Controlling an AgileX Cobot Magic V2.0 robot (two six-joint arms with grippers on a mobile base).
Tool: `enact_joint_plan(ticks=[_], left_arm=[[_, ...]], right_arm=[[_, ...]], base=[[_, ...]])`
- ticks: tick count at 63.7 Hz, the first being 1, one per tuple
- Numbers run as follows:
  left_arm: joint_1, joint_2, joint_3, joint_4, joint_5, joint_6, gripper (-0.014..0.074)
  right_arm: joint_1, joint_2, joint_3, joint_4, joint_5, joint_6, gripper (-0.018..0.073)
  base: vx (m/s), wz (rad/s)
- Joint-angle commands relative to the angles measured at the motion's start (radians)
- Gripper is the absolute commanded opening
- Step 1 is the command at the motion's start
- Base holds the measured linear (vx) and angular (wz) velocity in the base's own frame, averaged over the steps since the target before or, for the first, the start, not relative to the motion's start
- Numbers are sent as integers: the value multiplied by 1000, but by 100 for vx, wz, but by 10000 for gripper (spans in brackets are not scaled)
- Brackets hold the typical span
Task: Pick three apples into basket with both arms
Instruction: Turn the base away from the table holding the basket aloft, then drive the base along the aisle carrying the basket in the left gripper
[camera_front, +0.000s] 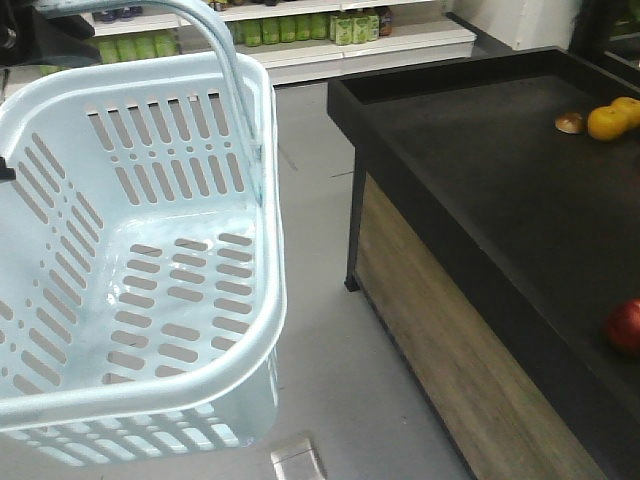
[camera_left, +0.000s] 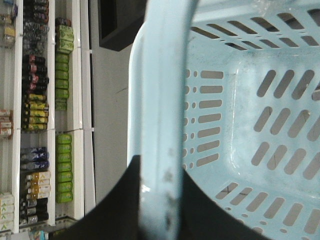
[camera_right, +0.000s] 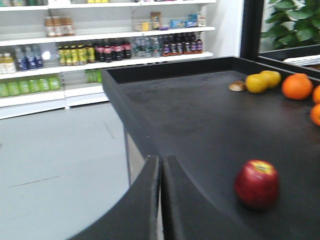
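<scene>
The pale blue basket (camera_front: 140, 300) hangs in the air at the left of the front view, with nothing in it. My left gripper (camera_left: 161, 172) is shut on its hoop handle (camera_left: 160, 100), with the basket's slotted inside (camera_left: 250, 115) below. One dark red apple (camera_front: 625, 325) lies on the black table at the right edge; it also shows in the right wrist view (camera_right: 257, 183). My right gripper (camera_right: 160, 159) is shut and empty, above the table's near left edge, left of that apple. Other apples are out of view.
The black table (camera_front: 480, 170) has a raised rim and a wood-panel side. Yellow fruits (camera_front: 612, 118) and oranges (camera_right: 297, 86) lie at its far end. Store shelves (camera_right: 100, 45) with bottles stand behind, across a grey floor (camera_front: 330, 340).
</scene>
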Motion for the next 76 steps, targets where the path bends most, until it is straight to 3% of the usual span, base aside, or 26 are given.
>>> enact_joint_plan(ticks=[1,39,76], left_arm=[[-2,-27,-33,16,-49,-9,-6],[-2,-27,-33,16,-49,-9,-6],[-2,-27,-33,16,-49,-9,-6]], right_arm=[[-5,-14,12,0,-78,-1,-8],[-5,-14,12,0,-78,-1,-8],[-5,-14,12,0,-78,-1,-8]], base=[[10,38],[12,43],[12,23]])
